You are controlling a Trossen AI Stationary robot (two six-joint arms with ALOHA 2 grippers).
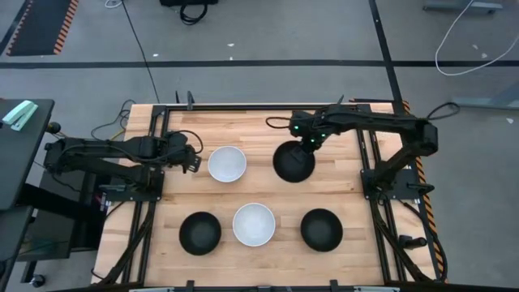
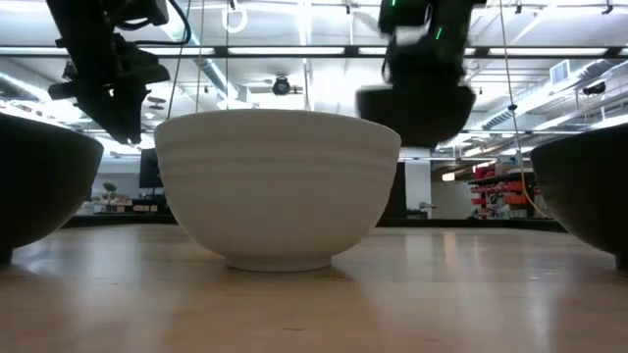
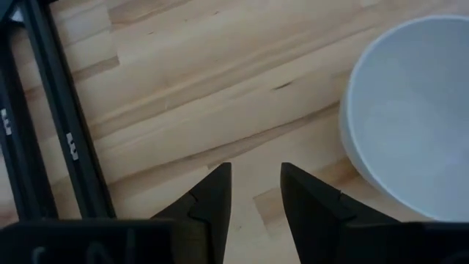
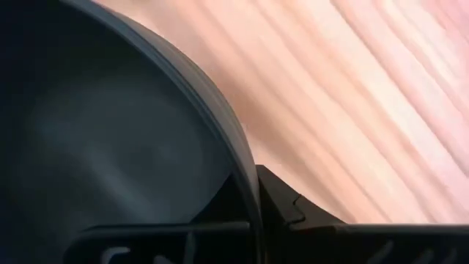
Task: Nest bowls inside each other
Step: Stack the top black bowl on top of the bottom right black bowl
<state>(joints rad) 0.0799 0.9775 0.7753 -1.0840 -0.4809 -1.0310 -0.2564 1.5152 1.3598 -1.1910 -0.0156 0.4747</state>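
My right gripper (image 1: 309,144) clamps the rim of a black bowl (image 1: 293,162) and holds it lifted clear of the wooden table (image 1: 259,134), toward the far side. My left gripper (image 1: 195,160) hovers just beside a white bowl (image 1: 227,164), fingers (image 3: 214,202) parted and holding nothing. Along the near edge sit a black bowl (image 1: 199,233), a white bowl (image 1: 254,224) and another black bowl (image 1: 321,229).

Bowls on the table (image 1: 340,134), two rows.
We note three in front: bowl (image 1: 199,233) left, bowl (image 1: 254,224) middle, bowl (image 1: 321,229) right. Behind: bowl (image 1: 227,164), and another (image 1: 293,162) held right of it.
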